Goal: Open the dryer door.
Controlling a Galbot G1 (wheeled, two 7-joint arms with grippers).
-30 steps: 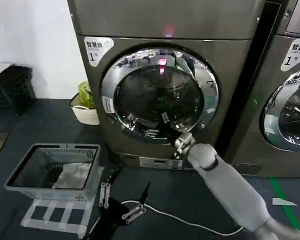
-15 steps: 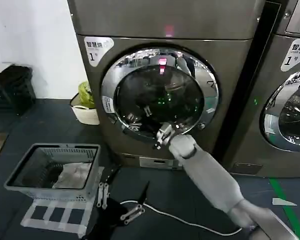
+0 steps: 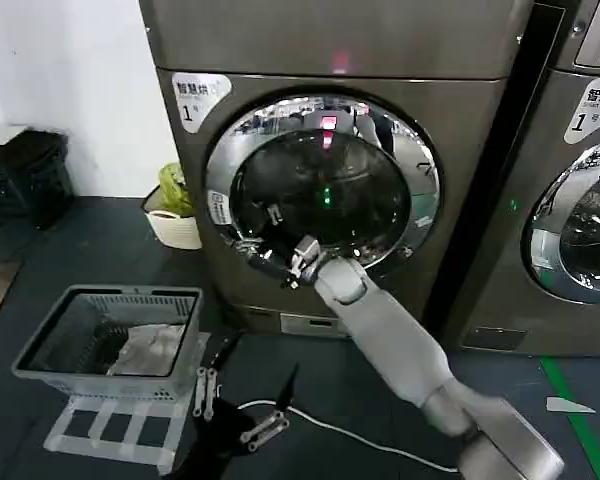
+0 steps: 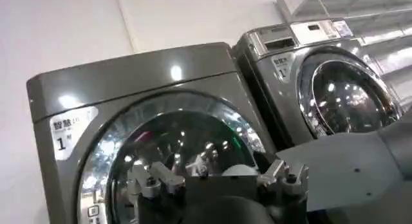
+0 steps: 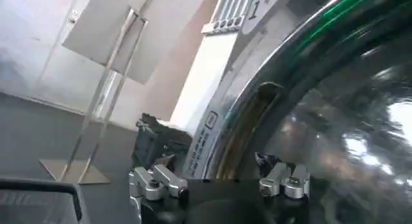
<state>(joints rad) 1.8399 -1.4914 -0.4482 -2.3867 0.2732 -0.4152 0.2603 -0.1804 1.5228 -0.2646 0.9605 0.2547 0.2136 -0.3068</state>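
Observation:
The dryer (image 3: 330, 40) is a grey-bronze machine with a sticker marked 1 and a small red light. Its dryer door (image 3: 325, 190), a chrome ring around dark glass, lies flat against the front. My right gripper (image 3: 278, 262) is open at the door's lower left rim, the arm reaching up from the lower right. In the right wrist view the right gripper (image 5: 222, 180) faces the chrome rim (image 5: 244, 122) and a recess at its edge, with nothing between its fingers. My left gripper (image 3: 238, 405) hangs low over the floor, open; the left wrist view shows the left gripper (image 4: 219, 177) looking up at the door (image 4: 180, 148).
A grey laundry basket (image 3: 110, 340) with cloth inside stands on the floor at the left. A white tub with a green item (image 3: 175, 215) sits beside the dryer. A second grey machine (image 3: 580, 200) stands at the right. A white cable (image 3: 360, 440) lies on the dark floor.
My right gripper has swept left along the door's lower rim, from its lower right to its lower left. The door has not visibly moved, and the left arm stays put.

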